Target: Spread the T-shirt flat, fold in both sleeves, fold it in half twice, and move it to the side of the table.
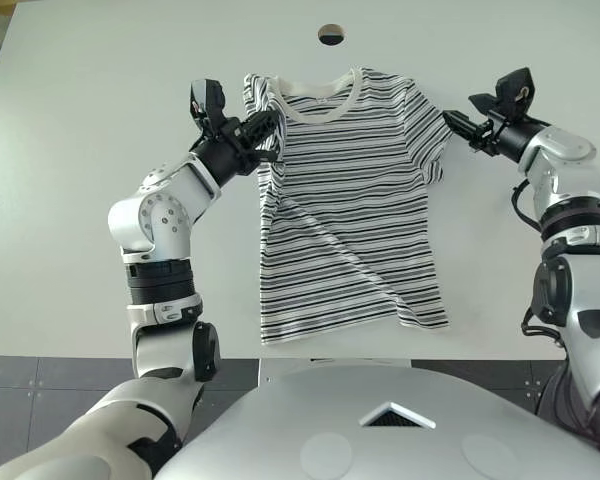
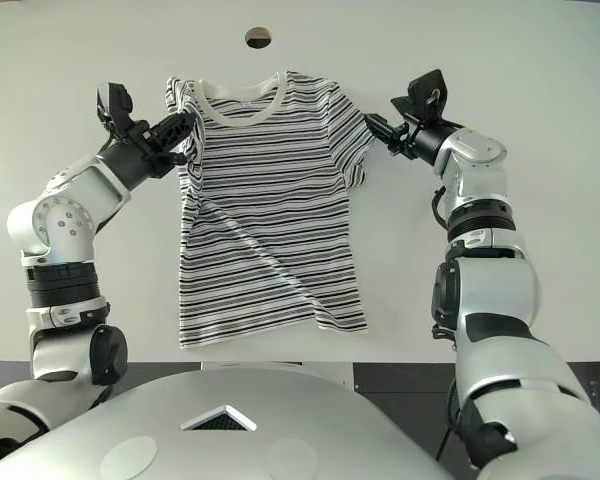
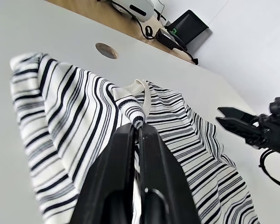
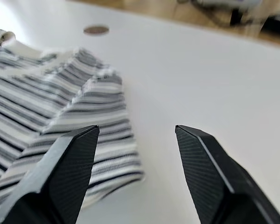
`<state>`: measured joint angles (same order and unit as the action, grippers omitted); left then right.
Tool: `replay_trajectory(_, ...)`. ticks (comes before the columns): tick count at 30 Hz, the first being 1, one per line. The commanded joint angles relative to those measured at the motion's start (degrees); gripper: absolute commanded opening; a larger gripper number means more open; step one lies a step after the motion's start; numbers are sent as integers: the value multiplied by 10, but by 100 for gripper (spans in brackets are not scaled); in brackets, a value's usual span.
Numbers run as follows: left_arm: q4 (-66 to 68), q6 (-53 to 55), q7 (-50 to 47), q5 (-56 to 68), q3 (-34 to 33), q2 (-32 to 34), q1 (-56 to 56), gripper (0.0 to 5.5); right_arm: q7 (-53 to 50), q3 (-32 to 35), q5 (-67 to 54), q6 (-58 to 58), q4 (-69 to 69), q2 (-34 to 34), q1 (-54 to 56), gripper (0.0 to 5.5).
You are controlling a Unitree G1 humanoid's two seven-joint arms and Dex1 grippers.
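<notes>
A black-and-white striped T-shirt (image 1: 350,210) lies on the white table (image 1: 100,100), collar toward the far edge and hem toward me. Its body is wrinkled, with diagonal creases. My left gripper (image 1: 270,128) is shut on a pinch of fabric at the shirt's left shoulder (image 3: 133,112), close to the collar, and the cloth there is bunched and slightly raised. My right gripper (image 1: 455,125) is open just beside the right sleeve (image 4: 102,116); its fingers (image 4: 74,158) stand wide apart with nothing between them. It also appears far off in the left wrist view as the right gripper (image 3: 218,115).
A small round hole (image 1: 331,34) lies in the table beyond the collar. Bare table surface stretches to the left and right of the shirt. The table's front edge (image 1: 80,355) runs just below the hem.
</notes>
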<state>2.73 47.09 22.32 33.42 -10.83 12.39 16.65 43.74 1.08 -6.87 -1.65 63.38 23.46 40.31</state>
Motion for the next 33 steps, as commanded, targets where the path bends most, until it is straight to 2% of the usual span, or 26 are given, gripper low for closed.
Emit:
replay_trajectory(1, 16, -5, -1, -7, 5, -3, 9, 79, 18, 16, -7, 29, 12, 0, 32, 304)
replay_trajectory(11, -6, -8, 4, 7, -5, -2, -1, 235, 13, 6, 29, 49, 39, -5, 33, 304)
replay_trajectory(14, -47, -21, 19, 13, -3, -1, -12, 240, 8, 2, 41, 53, 53, -6, 29, 234)
replay_trajectory(19, -86, -15, 12, 27, -12, 5, -21, 240, 12, -2, 48, 56, 60, -5, 23, 150)
replay_trajectory(25, -121, -72, 53, -29, 43, 49, -70, 240, 23, 3, 43, 60, 52, -3, 21, 32)
replay_trajectory(30, -148, -224, 104, -137, 100, 108, -137, 240, 28, 12, 36, 64, 37, 10, 27, 14)
replay_trajectory(33, -116, -423, 115, -249, 128, 147, -169, 240, 37, 16, 31, 71, 16, 17, 30, 14)
